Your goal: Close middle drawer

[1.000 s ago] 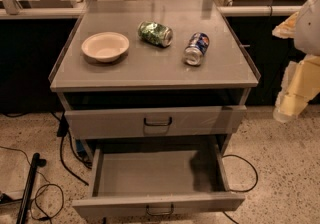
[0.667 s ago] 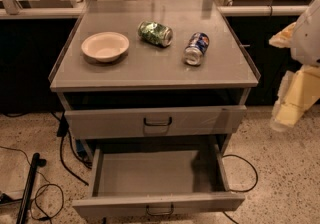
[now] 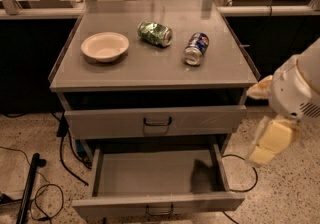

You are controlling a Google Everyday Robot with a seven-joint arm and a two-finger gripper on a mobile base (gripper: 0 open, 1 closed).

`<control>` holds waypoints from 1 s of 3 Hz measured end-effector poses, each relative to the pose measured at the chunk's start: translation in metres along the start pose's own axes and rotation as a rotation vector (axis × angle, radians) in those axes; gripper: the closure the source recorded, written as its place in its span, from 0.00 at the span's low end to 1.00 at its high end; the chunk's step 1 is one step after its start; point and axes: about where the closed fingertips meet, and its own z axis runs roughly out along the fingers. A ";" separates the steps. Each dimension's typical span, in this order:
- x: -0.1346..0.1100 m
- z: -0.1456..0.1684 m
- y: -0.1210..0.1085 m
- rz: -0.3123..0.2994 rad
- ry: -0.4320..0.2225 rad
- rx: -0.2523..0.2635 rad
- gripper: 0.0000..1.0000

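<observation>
The middle drawer (image 3: 159,204) is pulled far out at the bottom of the camera view. Its shallow grey tray (image 3: 155,173) is bare, and a small dark loop handle sits at the centre of its front panel. Above it is another grey drawer front (image 3: 156,121) with its own handle. My arm comes in from the right edge, white above and cream below. The gripper end (image 3: 263,152) hangs beside the cabinet's right side, level with the open drawer and apart from it.
On the cabinet top (image 3: 150,70) are a white bowl (image 3: 105,46), a green can on its side (image 3: 155,33) and a blue can on its side (image 3: 196,48). Cables (image 3: 60,163) and a black pole (image 3: 27,188) lie on the speckled floor at the left. A cable loops at the right.
My arm has moved down and a little left, closer to the cabinet's right side. The drawers and the things on top have not moved.
</observation>
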 end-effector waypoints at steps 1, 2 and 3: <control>0.003 0.031 0.028 -0.005 -0.071 -0.023 0.41; 0.005 0.061 0.043 -0.018 -0.157 -0.015 0.64; 0.004 0.064 0.043 -0.026 -0.167 -0.009 0.87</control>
